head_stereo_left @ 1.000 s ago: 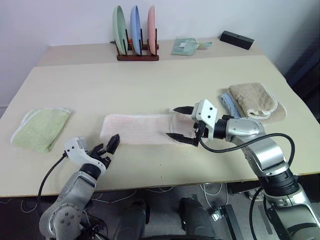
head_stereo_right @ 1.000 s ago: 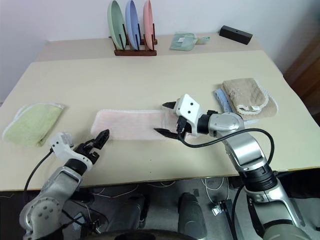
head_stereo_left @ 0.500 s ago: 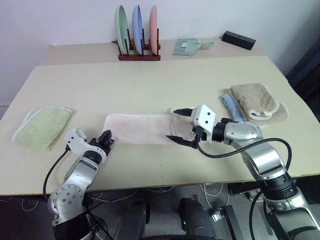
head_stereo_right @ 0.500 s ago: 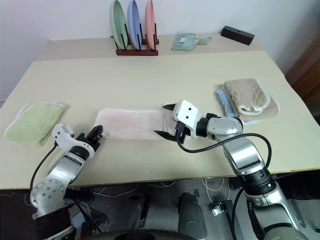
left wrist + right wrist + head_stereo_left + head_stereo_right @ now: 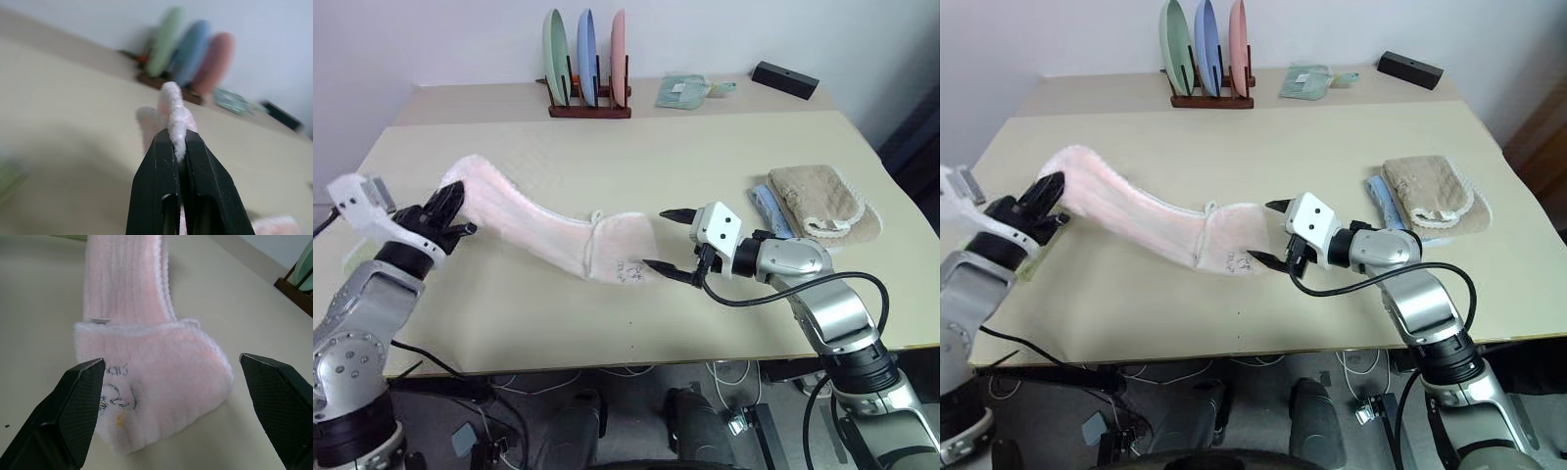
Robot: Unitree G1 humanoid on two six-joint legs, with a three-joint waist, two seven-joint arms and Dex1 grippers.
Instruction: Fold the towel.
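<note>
Pink towel (image 5: 529,220) pinched in left claw (image 5: 445,215).

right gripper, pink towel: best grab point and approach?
Take the pink towel at its free near end, the rounded folded-over edge lying flat between the open right gripper jaws. Come in level from the robot's right, along the table; the left gripper holds the other end lifted, so this end is the slack one.
</note>
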